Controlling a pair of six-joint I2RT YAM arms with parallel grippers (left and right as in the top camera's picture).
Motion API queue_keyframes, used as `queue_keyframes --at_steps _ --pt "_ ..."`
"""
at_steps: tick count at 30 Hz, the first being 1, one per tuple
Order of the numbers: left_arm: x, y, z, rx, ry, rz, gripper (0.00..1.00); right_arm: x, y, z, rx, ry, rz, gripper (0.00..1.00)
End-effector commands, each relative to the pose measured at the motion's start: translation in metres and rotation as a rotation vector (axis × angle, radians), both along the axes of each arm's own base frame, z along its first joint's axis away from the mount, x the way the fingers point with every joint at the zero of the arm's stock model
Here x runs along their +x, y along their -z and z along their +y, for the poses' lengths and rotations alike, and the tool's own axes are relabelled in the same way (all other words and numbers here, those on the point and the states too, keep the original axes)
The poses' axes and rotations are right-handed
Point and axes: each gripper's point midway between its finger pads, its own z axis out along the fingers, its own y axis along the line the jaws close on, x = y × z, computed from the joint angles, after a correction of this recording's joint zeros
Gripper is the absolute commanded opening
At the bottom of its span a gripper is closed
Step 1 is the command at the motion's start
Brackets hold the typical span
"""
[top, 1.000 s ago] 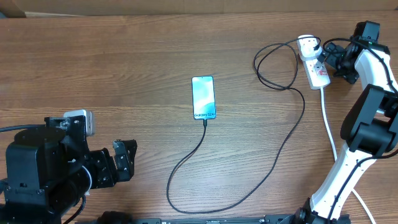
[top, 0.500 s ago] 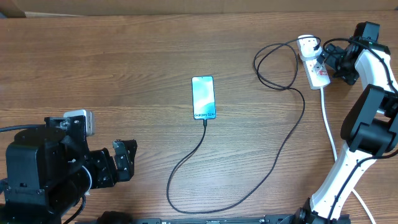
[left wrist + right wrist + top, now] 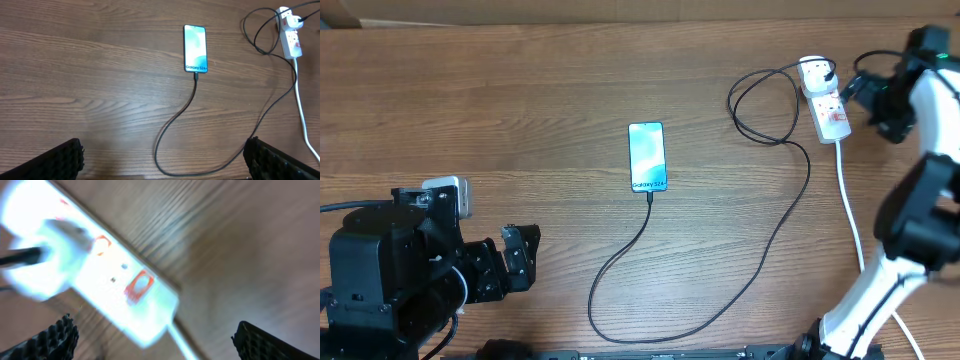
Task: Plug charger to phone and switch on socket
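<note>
- Right gripper (image 3: 152, 327) spread, empty; socket (image 3: 112, 275) just below it.
- Left gripper (image 3: 520, 258) spread too; phone (image 3: 647, 157) well ahead, charger (image 3: 720, 290) already in it.
- Risk: off-centre poke misses the switch (image 3: 140, 286), shoves the socket, yanks the charger.

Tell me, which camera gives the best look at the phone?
The left wrist view: the phone lies whole and unobstructed, its lettering readable, the black cable meeting its near end. The overhead view shows it whole too, but smaller. The right wrist view shows the blurred white strip, no phone.
</note>
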Motion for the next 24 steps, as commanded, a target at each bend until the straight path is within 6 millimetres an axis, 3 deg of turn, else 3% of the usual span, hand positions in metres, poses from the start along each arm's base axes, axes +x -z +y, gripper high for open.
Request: queue_keyframes --at_steps 1,5,13,18,24 --pt "0.001 0.001 0.002 0.003 -0.016 0.005 1.00 -0.020 -0.121 0.000 -0.063 0.062 -0.214 1.00" --pt "0.001 0.001 0.002 0.003 -0.016 0.005 1.00 -0.062 -0.173 0.026 -0.061 0.041 -0.252 1.00" --pt "0.001 0.001 0.002 0.003 -0.016 0.005 1.00 -0.144 -0.226 0.091 -0.058 -0.058 -0.286 0.99" --pt "0.001 0.001 0.002 0.003 -0.016 0.005 1.00 -0.180 -0.235 0.136 -0.061 -0.181 -0.348 0.99" --pt "0.001 0.001 0.002 0.003 -0.016 0.005 1.00 -0.235 -0.213 0.166 -0.038 -0.264 -0.357 1.00"
